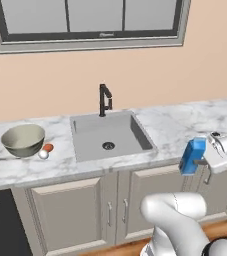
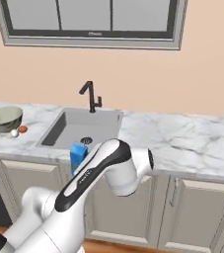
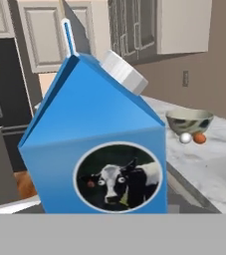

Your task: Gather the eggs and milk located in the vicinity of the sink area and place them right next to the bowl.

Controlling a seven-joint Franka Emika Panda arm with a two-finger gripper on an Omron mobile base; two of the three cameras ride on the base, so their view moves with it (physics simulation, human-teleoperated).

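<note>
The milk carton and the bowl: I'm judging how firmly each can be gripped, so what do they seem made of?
The milk carton looks like smooth matte blue paperboard, with folded gable creases, a white cap and a printed cow label. The bowl seems glazed ceramic: thick rim, grey-beige outside, paler inside. Neither is certain.

**Carton in the gripper**

The milk [image 2: 77, 154] is a blue carton, held in the gripper in front of the counter [image 2: 182, 141], its right side hidden behind the white arm [image 2: 96, 170]. The black faucet [image 2: 90, 97] stands at the basin's back rim. Far left, the bowl [image 2: 4, 118] sits on the marble, with a white egg [image 2: 14, 133] and an orange egg [image 2: 22, 129] just beside it. A window [image 2: 89, 22] spans the wall above.
</note>
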